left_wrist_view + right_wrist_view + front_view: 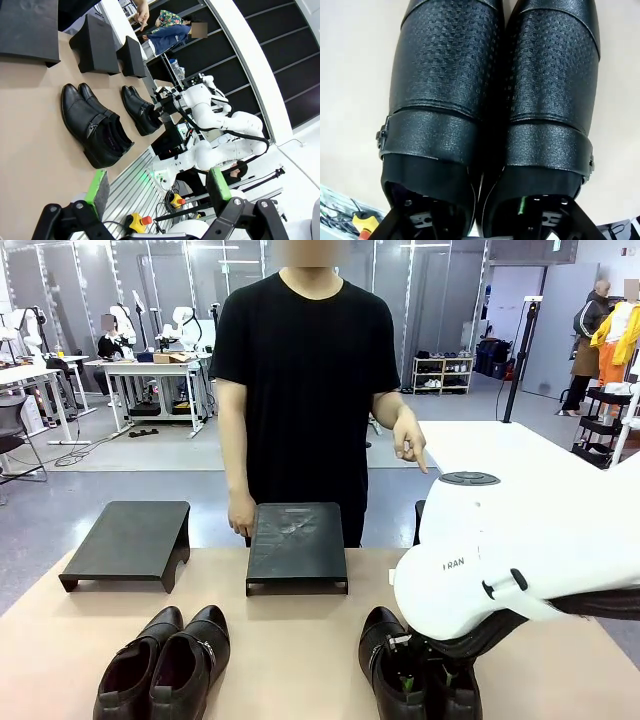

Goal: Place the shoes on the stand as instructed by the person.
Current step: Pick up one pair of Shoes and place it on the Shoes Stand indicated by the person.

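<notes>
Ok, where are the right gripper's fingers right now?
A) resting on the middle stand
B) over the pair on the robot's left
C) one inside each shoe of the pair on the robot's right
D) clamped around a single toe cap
C: the right wrist view shows the right gripper with one finger down in the opening of each shoe of the right-hand pair, with the shoes' adjoining inner walls between the fingers.

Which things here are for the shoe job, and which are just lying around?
For the job: left pair of shoes, right pair of shoes, left stand, middle stand, person's pointing hand, right gripper reaching into the right pair.

Just lying about: far white tables, shoe rack at the back, yellow box with red button.
</notes>
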